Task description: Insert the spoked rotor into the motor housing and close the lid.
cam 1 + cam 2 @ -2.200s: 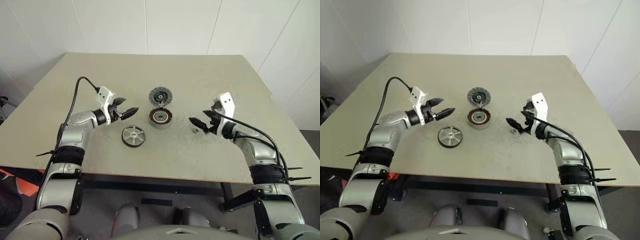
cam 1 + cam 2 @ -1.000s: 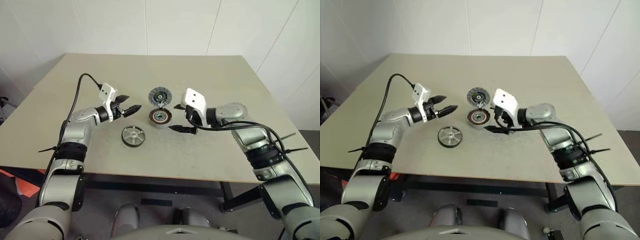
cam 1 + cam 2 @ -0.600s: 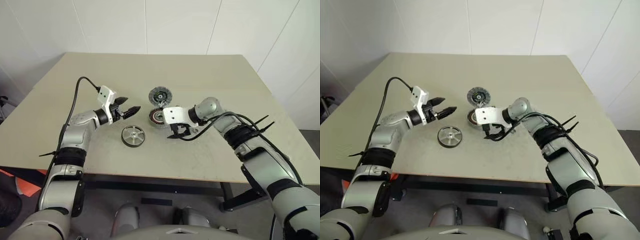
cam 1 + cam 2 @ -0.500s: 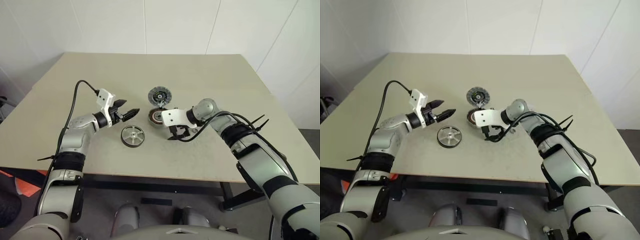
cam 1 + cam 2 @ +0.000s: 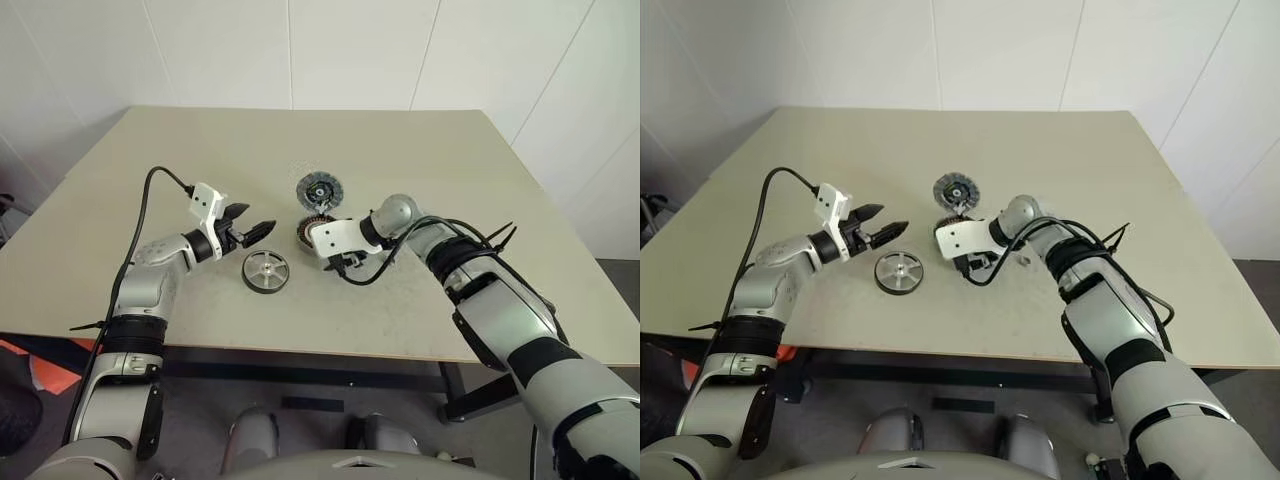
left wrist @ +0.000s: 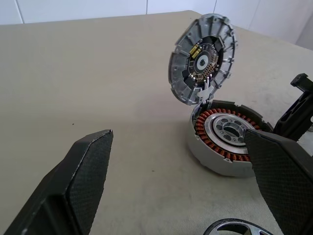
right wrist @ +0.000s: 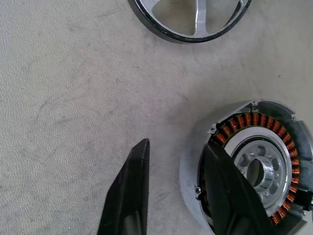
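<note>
Right wrist view shows the right gripper (image 7: pixel 168 188) lowered at the edge of the motor housing (image 7: pixel 254 161), its two black fingers (image 7: pixel 128 188) narrowed but apart. One finger stands on the bare table (image 7: pixel 63 107) just outside the housing's silvery wall, the other lies over the rim and the copper windings, so the wall sits between the jaws. Whether they press on it I cannot tell. The spoked rotor (image 7: pixel 195 19) lies flat on the table beyond the fingers, apart from the housing.

From the head, the right gripper (image 5: pixel 338 262) hangs at the near side of the housing (image 5: pixel 310 229), pointing down and toward the robot's left. The lid (image 5: pixel 320 189) stands tilted up at the housing's far edge, touching it, ribbed face and dark hub turned toward the robot. The rotor (image 5: pixel 264 271) rests on the table to the robot's left of the housing, near the front.

The left gripper (image 5: pixel 250 232) hovers above the table over the rotor's far side, jaws spread wide and holding nothing, aimed level toward the housing. In the left wrist view its fingers (image 6: pixel 80 178) frame the housing (image 6: pixel 225 142) and the raised lid (image 6: pixel 203 58), well short of both
</note>
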`<state>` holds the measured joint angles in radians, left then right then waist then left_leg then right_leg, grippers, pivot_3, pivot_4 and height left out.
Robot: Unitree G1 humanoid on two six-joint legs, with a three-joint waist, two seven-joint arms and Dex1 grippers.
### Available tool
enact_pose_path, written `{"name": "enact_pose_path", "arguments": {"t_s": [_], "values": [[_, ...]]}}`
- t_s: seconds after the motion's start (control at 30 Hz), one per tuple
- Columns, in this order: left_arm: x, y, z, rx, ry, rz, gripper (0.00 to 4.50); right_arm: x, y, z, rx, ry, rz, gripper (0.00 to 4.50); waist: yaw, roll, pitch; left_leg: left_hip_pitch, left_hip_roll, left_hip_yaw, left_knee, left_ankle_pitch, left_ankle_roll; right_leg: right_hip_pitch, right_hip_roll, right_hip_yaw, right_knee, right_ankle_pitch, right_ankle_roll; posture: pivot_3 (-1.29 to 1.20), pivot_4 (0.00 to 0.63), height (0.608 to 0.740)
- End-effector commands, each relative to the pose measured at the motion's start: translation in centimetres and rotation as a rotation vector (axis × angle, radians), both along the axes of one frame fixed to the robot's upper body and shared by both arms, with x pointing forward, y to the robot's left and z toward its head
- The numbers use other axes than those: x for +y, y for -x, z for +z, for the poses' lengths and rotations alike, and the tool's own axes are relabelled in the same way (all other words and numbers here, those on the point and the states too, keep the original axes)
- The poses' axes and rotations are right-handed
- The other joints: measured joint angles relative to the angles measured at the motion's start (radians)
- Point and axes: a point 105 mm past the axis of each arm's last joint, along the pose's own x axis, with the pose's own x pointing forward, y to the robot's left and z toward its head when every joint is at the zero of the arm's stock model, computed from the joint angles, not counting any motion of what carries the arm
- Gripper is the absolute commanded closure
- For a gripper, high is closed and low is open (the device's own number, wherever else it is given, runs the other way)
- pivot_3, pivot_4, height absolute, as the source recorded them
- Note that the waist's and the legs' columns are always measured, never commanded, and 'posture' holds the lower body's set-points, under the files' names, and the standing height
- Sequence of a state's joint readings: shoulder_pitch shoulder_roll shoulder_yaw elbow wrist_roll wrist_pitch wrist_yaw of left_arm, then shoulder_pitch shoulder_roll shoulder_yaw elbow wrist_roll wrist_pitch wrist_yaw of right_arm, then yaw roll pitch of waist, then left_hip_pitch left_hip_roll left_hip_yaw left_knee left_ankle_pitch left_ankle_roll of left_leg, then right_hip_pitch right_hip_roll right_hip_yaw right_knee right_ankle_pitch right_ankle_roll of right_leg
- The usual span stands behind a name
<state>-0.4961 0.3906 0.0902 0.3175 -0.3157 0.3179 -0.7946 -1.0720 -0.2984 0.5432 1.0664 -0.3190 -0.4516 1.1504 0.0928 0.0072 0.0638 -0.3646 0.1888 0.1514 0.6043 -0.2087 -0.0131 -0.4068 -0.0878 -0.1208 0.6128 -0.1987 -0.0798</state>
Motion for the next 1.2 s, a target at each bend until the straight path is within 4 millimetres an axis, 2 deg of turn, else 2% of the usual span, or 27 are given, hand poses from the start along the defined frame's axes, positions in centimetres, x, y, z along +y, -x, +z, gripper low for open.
{"name": "enact_pose_path", "arguments": {"t_s": [0.03,0.27,0.37,0.47,0.83,1.03,1.13,1.2], "values": [[-0.3,-0.1,1.6,-0.056,0.009,-0.014,0.0,0.8,-0.8,2.1,-0.062,-0.028,0.011,3.04,0.0,0.0,0.0,0.0,0.0,0.0,0.0,0.0,0.0,0.0,0.0,0.0,0.0,0.0,0.0,0.0,0.0,0.74],[-0.5,-0.3,1.8,-0.058,0.01,-0.019,0.0,0.8,-0.5,3.2,-0.024,-0.058,0.027,3.04,0.0,0.0,0.0,0.0,0.0,0.0,0.001,0.0,0.0,0.0,0.0,0.0,0.001,0.0,0.0,0.0,0.0,0.74],[-0.7,-0.3,1.7,-0.058,0.012,-0.021,0.0,0.9,-0.5,3.8,-0.018,-0.071,0.037,3.61,0.0,0.0,0.0,0.0,0.0,0.0,0.001,0.0,0.0,0.0,0.0,0.0,0.001,0.0,0.0,0.0,0.0,0.74],[-0.8,-0.4,1.7,-0.056,0.016,-0.021,0.0,0.9,-0.6,3.9,-0.028,-0.067,0.033,4.49,0.0,0.0,0.0,0.0,0.0,0.0,0.001,0.0,0.0,0.0,0.0,0.0,0.002,0.0,0.0,0.0,0.0,0.74],[-0.8,-0.6,1.7,-0.056,0.024,-0.011,0.0,1.0,-1.0,4.1,-0.076,-0.06,0.027,4.49,0.0,0.0,0.0,0.0,0.0,0.0,0.002,0.0,0.0,0.0,0.0,0.0,0.002,0.0,0.0,0.0,0.0,0.74],[-0.6,-0.6,1.6,-0.057,0.027,0.001,0.0,1.1,-1.1,5.1,-0.061,-0.078,0.022,4.49,0.0,0.0,0.0,0.0,0.0,0.0,0.002,0.0,0.0,0.0,0.0,0.0,0.002,0.0,0.0,0.0,0.0,0.74],[-0.7,-0.5,1.5,-0.055,0.028,0.001,0.0,0.9,-1.2,4.9,-0.044,-0.068,0.012,3.94,0.0,0.0,0.0,0.0,0.0,0.0,0.002,0.0,0.0,0.0,0.0,0.0,0.002,0.0,0.0,0.0,0.0,0.74],[-0.8,-0.4,1.5,-0.054,0.029,0.0,0.0,0.8,-1.2,5.0,-0.039,-0.063,0.008,3.3,0.0,0.0,0.0,0.0,0.0,0.0,0.002,0.0,0.0,0.0,0.0,0.0,0.002,0.0,0.0,0.0,0.0,0.74]]}}
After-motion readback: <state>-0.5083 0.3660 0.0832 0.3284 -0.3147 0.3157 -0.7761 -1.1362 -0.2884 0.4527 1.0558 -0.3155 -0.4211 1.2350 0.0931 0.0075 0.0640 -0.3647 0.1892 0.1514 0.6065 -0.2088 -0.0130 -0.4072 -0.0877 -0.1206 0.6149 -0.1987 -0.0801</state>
